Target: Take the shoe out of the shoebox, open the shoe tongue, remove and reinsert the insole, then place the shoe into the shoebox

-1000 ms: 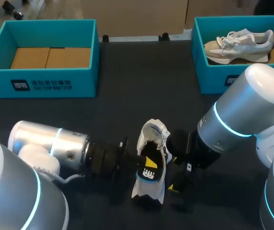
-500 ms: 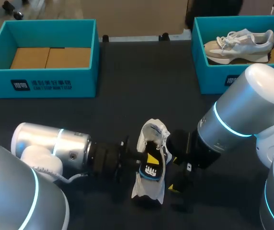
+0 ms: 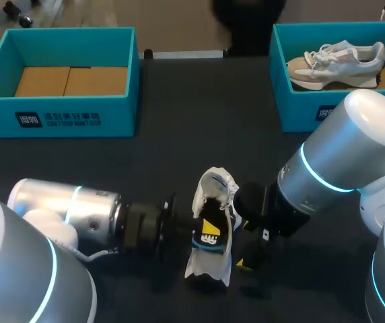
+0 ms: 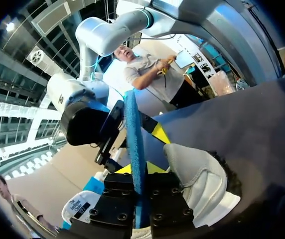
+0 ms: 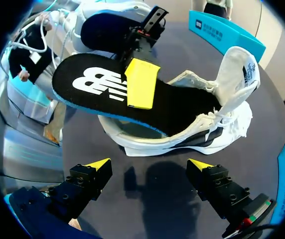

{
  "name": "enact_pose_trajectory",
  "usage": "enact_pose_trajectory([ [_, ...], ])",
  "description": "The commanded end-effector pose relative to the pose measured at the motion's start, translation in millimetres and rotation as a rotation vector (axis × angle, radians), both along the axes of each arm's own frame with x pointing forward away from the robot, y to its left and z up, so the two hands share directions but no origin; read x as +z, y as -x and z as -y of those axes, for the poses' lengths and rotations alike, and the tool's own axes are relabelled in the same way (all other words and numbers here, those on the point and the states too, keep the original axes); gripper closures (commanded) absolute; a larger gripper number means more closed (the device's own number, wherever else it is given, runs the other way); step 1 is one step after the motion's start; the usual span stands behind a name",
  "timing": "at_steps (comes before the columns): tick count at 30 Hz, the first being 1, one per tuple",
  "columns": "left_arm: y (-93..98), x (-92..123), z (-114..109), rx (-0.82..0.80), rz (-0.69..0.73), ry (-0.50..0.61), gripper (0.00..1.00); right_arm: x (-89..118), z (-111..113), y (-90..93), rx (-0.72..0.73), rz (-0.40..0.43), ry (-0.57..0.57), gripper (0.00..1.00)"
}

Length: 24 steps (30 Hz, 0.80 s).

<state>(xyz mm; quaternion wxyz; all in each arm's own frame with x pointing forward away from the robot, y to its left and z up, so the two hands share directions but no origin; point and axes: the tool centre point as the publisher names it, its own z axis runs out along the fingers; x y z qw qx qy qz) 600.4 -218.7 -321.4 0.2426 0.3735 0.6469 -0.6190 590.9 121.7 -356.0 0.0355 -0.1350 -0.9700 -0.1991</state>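
Right now the left gripper (image 4: 138,170) is pinching the light, floppy insole (image 5: 97,92) at mid-length, its toe end sitting inside the sneaker (image 5: 217,124) on the surface (image 3: 179,155), while the right gripper (image 5: 150,167) is hovering wide open beside it.

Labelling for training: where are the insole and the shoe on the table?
insole (image 5: 92,87): right wrist view, printed top face.
shoe on the table (image 5: 147,144): right wrist view, white side wall.

A dark grey, matte counter (image 3: 199,121) spans the head view from side to side, its back edge straight. Light falls evenly, casting soft, faint shadows on its surface.
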Motion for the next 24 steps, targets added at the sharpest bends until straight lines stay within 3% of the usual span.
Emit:
enact_pose_trajectory([
  [1,3.5,-1.2,2.1,0.007,0.025,-0.009,1.0,-0.8,0.0,1.3,-0.001,0.002,-0.001,0.0],
  [11,-22.4,-24.5,13.4,0.053,0.138,-0.045,1.0,-0.8,0.0,1.3,-0.001,0.002,-0.001,0.0],
  [19,-29.2,-24.3,12.8,0.073,0.125,-0.048,1.0,-0.8,0.0,1.3,-0.001,0.002,-0.001,0.0],
  [20,-26.7,-22.5,11.4,0.067,0.121,-0.041,0.74,-0.8,0.0,1.3,-0.001,0.002,-0.001,0.0],
  [21,-24.2,-20.8,10.2,0.061,0.115,-0.035,0.64,-0.8,0.0,1.3,-0.001,0.002,-0.001,0.0],
  [24,-16.9,-15.3,5.6,0.048,0.108,-0.022,0.64,-0.8,0.0,1.3,-0.001,0.002,-0.001,0.0],
])
